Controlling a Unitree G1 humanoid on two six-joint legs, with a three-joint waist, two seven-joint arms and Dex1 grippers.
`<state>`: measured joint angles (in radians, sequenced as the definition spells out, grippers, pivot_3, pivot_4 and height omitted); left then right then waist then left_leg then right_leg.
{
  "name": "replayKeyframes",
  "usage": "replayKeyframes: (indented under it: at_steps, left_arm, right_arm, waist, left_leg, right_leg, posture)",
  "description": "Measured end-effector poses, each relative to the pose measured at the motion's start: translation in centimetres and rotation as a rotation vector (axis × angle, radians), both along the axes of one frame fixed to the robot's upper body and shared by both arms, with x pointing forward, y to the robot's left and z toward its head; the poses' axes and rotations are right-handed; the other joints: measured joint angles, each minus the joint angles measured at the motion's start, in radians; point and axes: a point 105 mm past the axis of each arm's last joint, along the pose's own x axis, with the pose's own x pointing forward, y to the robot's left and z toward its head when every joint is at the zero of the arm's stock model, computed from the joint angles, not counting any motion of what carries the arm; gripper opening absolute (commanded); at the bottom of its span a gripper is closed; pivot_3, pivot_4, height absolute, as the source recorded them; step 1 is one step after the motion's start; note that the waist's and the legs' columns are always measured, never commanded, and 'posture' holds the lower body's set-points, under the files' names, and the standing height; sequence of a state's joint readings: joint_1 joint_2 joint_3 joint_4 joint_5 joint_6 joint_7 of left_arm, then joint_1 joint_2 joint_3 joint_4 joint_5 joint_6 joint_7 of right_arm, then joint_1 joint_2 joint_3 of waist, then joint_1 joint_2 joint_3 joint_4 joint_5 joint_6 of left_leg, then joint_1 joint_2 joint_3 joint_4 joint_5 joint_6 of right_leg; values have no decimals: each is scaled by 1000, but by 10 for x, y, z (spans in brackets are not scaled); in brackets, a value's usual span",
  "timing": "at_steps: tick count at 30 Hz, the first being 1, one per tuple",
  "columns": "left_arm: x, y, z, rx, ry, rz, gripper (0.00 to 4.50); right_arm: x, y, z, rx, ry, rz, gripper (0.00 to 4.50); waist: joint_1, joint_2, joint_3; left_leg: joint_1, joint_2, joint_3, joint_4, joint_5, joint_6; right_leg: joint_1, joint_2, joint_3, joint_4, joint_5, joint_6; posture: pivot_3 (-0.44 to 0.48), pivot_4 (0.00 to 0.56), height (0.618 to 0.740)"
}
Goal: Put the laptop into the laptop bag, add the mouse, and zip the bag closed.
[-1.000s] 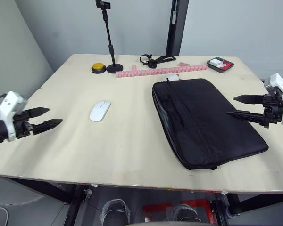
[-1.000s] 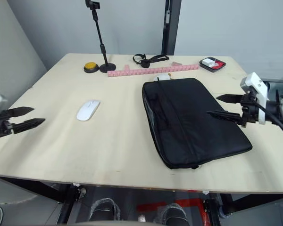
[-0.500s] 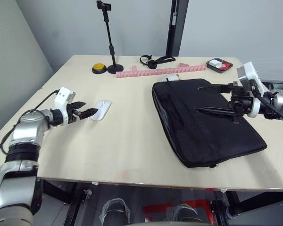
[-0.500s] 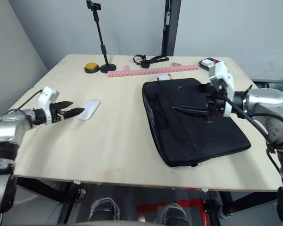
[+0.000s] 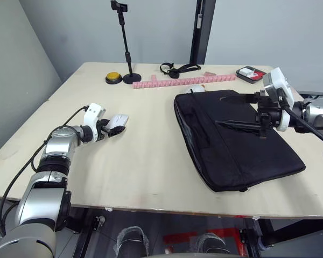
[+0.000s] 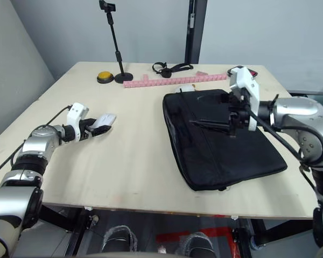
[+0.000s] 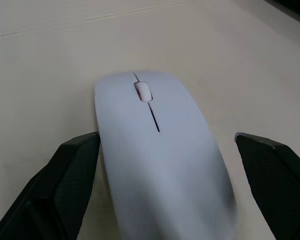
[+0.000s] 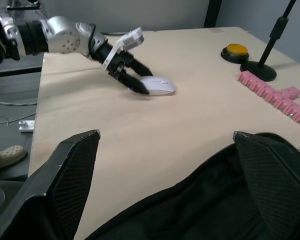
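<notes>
The white mouse (image 5: 117, 121) lies on the left half of the table. My left gripper (image 5: 111, 129) is open, with one finger on each side of it. In the left wrist view the mouse (image 7: 160, 150) sits between the black fingers (image 7: 72, 185), close to one and apart from the other. The black laptop bag (image 5: 237, 145) lies flat on the right half of the table. My right gripper (image 5: 226, 110) hovers open over the bag's far part with nothing between its fingers. The laptop is out of view.
Along the table's far edge stand a phone stand (image 5: 125, 48), a yellow button (image 5: 112, 77), a pink strip (image 5: 183, 81), a black strap (image 5: 177, 68) and a small red tray (image 5: 251, 73). A small white lump (image 5: 196, 87) touches the bag's far edge.
My left gripper has reached forward from the table's left edge until its fingers straddle the mouse. My right gripper has swung in from the right to above the bag.
</notes>
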<state>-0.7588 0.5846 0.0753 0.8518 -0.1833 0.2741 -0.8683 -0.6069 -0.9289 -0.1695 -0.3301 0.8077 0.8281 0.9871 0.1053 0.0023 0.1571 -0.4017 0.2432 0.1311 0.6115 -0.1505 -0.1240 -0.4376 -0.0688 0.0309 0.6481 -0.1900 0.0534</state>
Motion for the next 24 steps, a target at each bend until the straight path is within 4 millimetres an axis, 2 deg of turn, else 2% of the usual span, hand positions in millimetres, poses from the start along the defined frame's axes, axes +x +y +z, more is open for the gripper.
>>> replayKeyframes:
  at_steps: [4,5,8,9,14,18,21,24]
  left_arm:
    - [5,0,-2,38,-14,9,4480]
    - [5,0,-2,51,-19,5,3972]
    - [6,1,-3,51,-20,8,3014]
    - [6,1,-3,51,-20,7,2860]
    - [5,2,-2,58,-16,-11,2862]
    - [-3,4,4,96,-10,-99,2862]
    - [-16,-9,21,72,-32,-274,2862]
    - [-36,-24,43,57,-49,-456,2862]
  right_arm:
    - [2,12,1,47,25,22,4500]
    - [2,14,3,65,29,28,4500]
    - [1,16,5,64,19,31,4500]
    - [0,17,4,61,19,33,4500]
    - [1,16,2,58,25,25,4500]
    - [6,14,-4,53,48,-25,4500]
    - [14,20,-14,68,83,-79,4500]
    - [16,33,-34,38,121,-97,4500]
  waist:
    - [3,0,0]
    - [3,0,0]
    - [5,0,0]
    - [5,0,0]
    - [5,0,0]
    - [2,0,0]
    - [1,0,0]
    - [1,0,0]
  left_leg:
    - [1,0,0,0,0,0]
    - [1,-1,0,0,0,0]
    - [2,-1,0,0,0,0]
    - [1,-1,0,0,0,0]
    - [1,-1,-1,0,0,0]
    - [1,-1,0,-1,0,-1]
    - [1,-1,0,-2,1,-3]
    - [0,0,0,-5,1,-4]
  right_leg:
    - [2,0,0,0,0,0]
    - [2,-1,0,0,0,0]
    - [2,-1,0,0,0,0]
    - [2,-1,0,0,0,0]
    - [2,-2,0,0,0,0]
    - [1,-2,0,-1,0,0]
    - [0,-2,0,-1,0,0]
    - [-2,-2,-1,-1,-1,0]
  posture:
    - [0,150,733]
    - [0,150,733]
    - [0,150,733]
    - [0,150,733]
    - [0,150,733]
    - [0,150,733]
    - [0,150,733]
    - [0,150,733]
